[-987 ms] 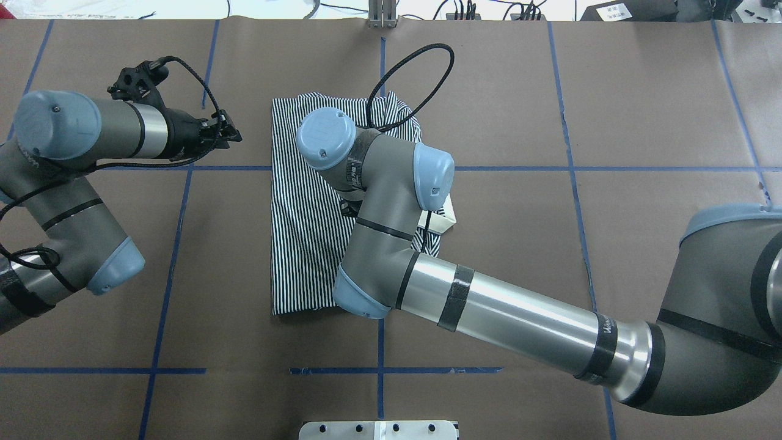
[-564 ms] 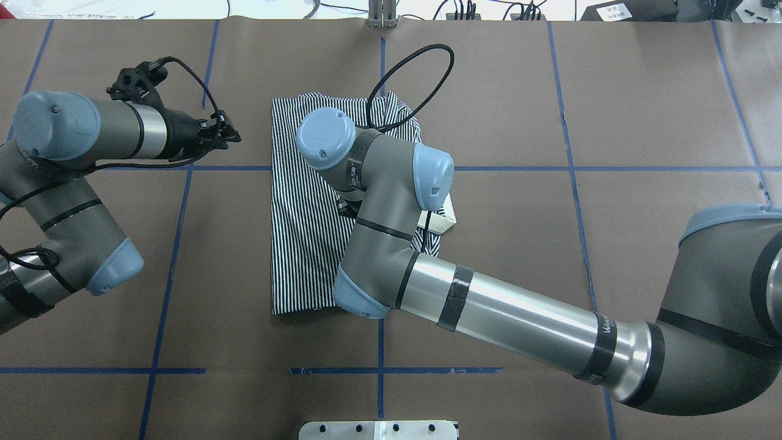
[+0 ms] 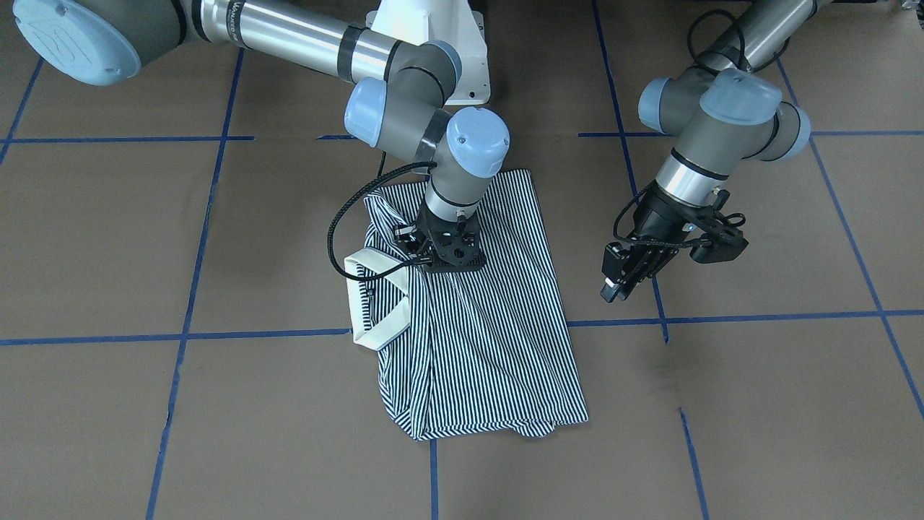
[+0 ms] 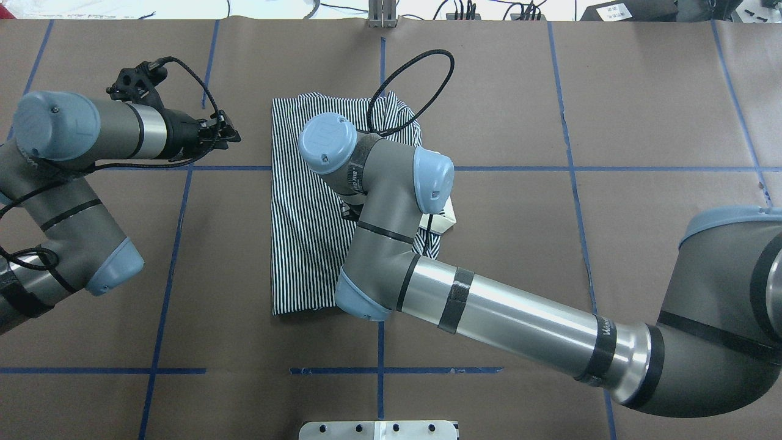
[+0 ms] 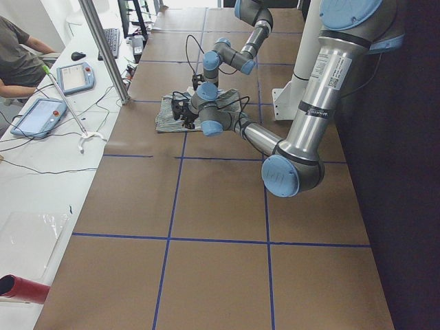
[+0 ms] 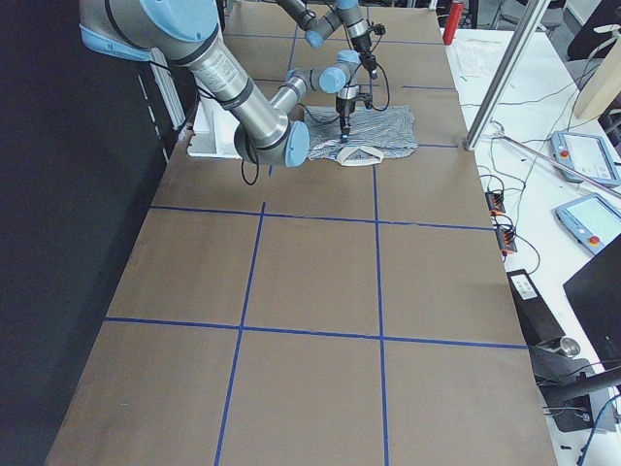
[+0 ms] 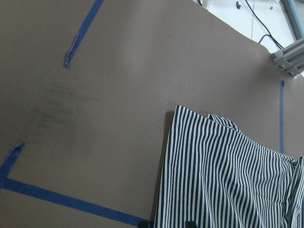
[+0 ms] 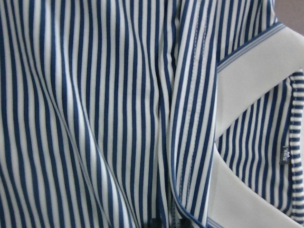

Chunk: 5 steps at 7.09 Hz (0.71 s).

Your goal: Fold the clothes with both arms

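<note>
striped shirt [image 3: 491, 339] lies flat near the middle of the brown table [image 4: 550, 91], folded into a long narrow rectangle, and two blue tape lines run under it. its cream collar [image 3: 375, 318] sticks out open at the edge on the robot's right, with one bunched corner of fabric next to it. right arm [image 4: 501, 311] reaches over the shirt with the wrist pointing straight down. right gripper [image 3: 442, 263] is down on the cloth just beside the collar, tips touching the stripes. the wrist cam is filled with stripes and collar band, so cannot tell if the jaws are pinching fabric or just resting spread on it. black cable [image 4: 427, 79] loops from that wrist out past the far end of the shirt. left arm [image 4: 73, 183] sits off to the robot's left. left gripper [image 3: 612, 289] hangs above bare table, clear of the shirt's left edge, not touching it. its fingers look closed together and hold nothing. left wrist cam shows the shirt's far corner and tape on the paper.
</note>
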### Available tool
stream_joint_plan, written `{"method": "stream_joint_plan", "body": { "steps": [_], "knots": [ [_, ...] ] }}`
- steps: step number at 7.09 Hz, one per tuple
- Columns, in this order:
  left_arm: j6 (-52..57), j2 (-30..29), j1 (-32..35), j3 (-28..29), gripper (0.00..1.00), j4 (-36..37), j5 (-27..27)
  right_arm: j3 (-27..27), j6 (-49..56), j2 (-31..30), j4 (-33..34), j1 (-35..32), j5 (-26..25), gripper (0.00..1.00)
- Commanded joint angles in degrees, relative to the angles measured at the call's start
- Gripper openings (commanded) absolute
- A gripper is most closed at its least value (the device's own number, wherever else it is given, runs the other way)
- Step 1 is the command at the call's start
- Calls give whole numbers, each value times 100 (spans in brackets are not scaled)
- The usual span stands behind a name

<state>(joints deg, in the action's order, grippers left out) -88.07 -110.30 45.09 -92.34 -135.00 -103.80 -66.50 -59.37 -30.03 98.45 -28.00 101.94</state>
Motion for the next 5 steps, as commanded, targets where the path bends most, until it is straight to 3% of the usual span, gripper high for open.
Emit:
{"method": "stream_joint_plan", "body": {
  "steps": [1, 5],
  "knots": [
    [0, 0, 0, -3, 37, 0, 0, -3, 40, -12, 7, 5, 1, 0],
    [0, 18, 0, -21, 37, 0, 0, -91, 461, -47, 51, -424, 255, 0]
  ]
}}
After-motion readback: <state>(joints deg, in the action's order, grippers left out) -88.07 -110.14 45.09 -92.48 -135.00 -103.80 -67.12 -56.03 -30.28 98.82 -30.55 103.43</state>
